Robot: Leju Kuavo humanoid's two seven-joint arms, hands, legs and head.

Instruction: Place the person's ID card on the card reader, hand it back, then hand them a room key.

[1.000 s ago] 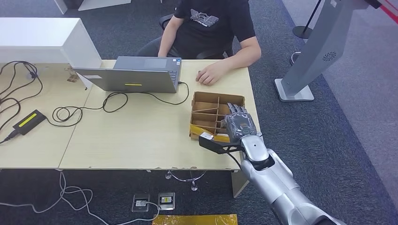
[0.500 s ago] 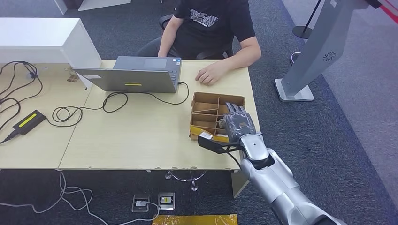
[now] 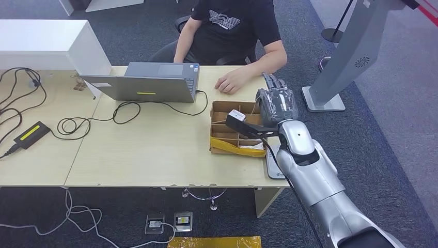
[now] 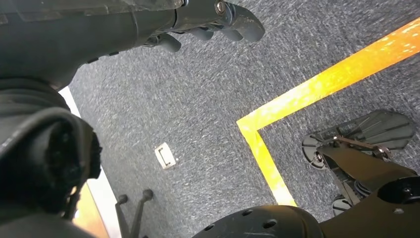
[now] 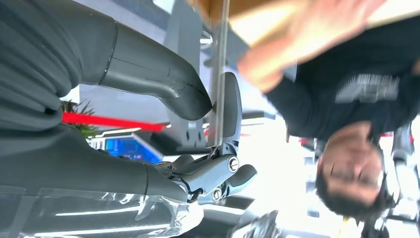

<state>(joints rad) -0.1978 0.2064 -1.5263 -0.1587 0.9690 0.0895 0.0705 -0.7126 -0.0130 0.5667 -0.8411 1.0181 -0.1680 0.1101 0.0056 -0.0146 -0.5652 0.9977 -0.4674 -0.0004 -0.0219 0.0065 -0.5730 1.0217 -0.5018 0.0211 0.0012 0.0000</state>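
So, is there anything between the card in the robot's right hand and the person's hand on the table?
Nothing visible. The right hand pinches the card over the far end of the cardboard box. The person's hand rests on the table just beyond it, with free space between them.

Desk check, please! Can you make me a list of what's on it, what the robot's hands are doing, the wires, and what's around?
Surface: desk, light wood.
Job's things: card, pinched in the right hand; grey flat device at the desk edge, maybe the reader.
Clutter: laptop; divided box; black box.
Hands: right raised toward the person; left hand hangs over carpet, holding nothing.
Cables: black wires on the desk; white one on the floor.
Surroundings: grey stand, white cabinet.
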